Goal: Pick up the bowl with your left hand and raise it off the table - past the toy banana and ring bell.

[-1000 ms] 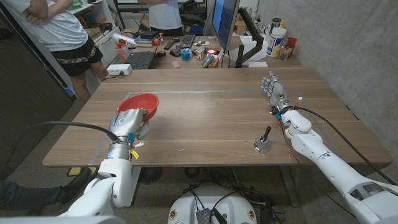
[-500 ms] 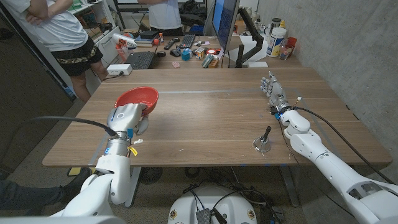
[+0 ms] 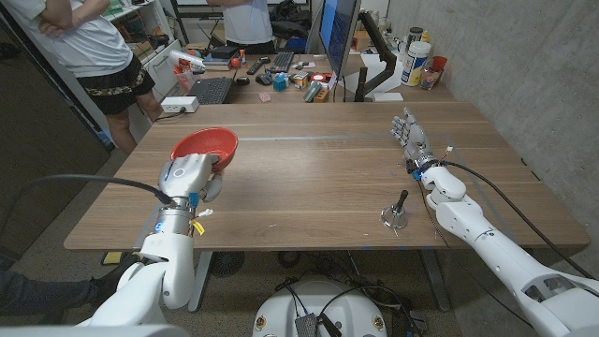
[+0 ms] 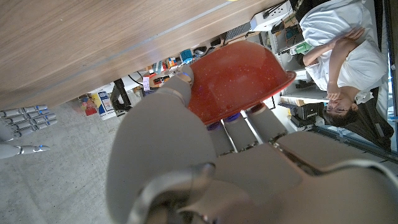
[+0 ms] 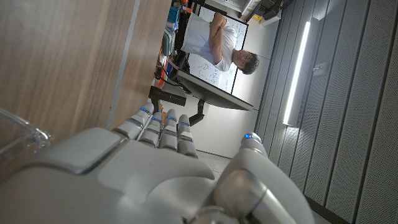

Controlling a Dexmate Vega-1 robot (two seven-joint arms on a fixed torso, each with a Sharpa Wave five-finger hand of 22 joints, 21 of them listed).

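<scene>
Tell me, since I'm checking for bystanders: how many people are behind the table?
2. One person stands past the table's far left corner with arms crossed; a second person stands further back near the cluttered desk. Others may be hidden out of frame.

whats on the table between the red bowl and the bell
Nothing: in the head view the stretch of wooden table between the red bowl, gripped by the left hand, and the ring bell is bare wood.

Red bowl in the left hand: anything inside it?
The red plastic bowl, gripped by the left hand, shows a bare red interior in the head view. The fingers over the near rim cover a small patch, so that part can't be checked.
</scene>
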